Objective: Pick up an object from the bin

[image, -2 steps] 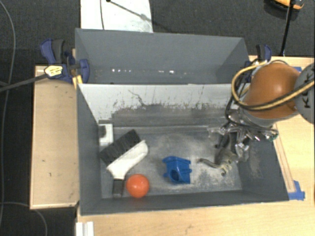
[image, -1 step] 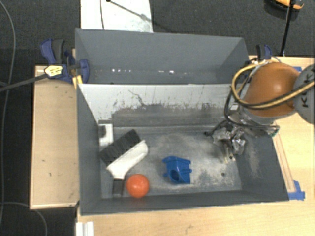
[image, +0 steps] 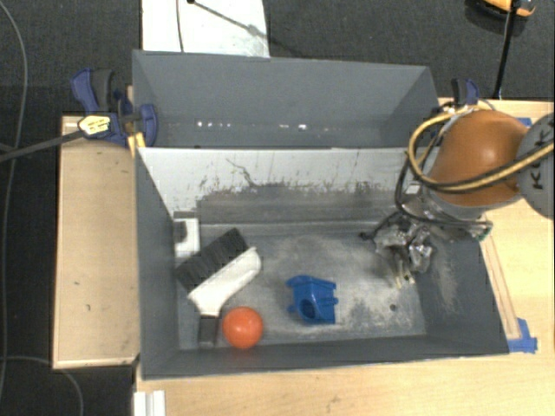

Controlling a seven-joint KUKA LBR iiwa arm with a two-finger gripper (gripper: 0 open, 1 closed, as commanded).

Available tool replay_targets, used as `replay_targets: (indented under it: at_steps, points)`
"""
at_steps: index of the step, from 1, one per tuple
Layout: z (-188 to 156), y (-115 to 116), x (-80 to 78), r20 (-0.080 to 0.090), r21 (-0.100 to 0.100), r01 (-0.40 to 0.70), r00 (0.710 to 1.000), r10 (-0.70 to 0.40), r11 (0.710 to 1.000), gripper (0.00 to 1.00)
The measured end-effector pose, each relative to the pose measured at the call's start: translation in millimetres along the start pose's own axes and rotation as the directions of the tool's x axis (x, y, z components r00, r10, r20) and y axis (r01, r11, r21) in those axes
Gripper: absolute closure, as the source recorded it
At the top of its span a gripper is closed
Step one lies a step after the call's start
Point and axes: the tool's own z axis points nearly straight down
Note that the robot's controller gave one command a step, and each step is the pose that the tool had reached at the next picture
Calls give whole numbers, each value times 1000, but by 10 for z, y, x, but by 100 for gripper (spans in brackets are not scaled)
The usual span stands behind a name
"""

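End effector (image: 406, 265) is down inside the bin (image: 286, 102), right-hand part of the floor, close to the right wall. It points down at bare, scuffed metal. Can't tell how far open it is: the tip is a dark cluster against the grey floor. Can't make out anything in its grip or touching it either. Orange wrist cover (image: 477, 159) sits above it over the bin's right rim, with cables (image: 422, 150) looped round the cover.

Nearest item: blue plastic piece (image: 311, 300), blocky and irregular, lying mid-floor near the front wall. It is left of the end effector and a bit nearer the front, clearly apart from it.

Count in the bin, one of each, five in all:
- 1 blue plastic piece, as above.
- 1 orange ball (image: 243, 328), front-left, left of the blue piece and not touching it.
- 1 brush (image: 224, 276), white body with black bristles, lying diagonally on the left side just behind the ball.
- 1 small white block (image: 186, 237) against the left wall, behind the brush.
- 1 small dark item (image: 206, 329) just left of the ball at the front-left corner; can't tell what kind.

All but the blue piece lie well apart from the end effector.
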Motion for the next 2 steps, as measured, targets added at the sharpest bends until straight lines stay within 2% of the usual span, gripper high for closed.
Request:
replay_targets:
  at_steps: [2]
  points:
    - [-80,14,0,1,-2,-2,1000,2,1000,100]
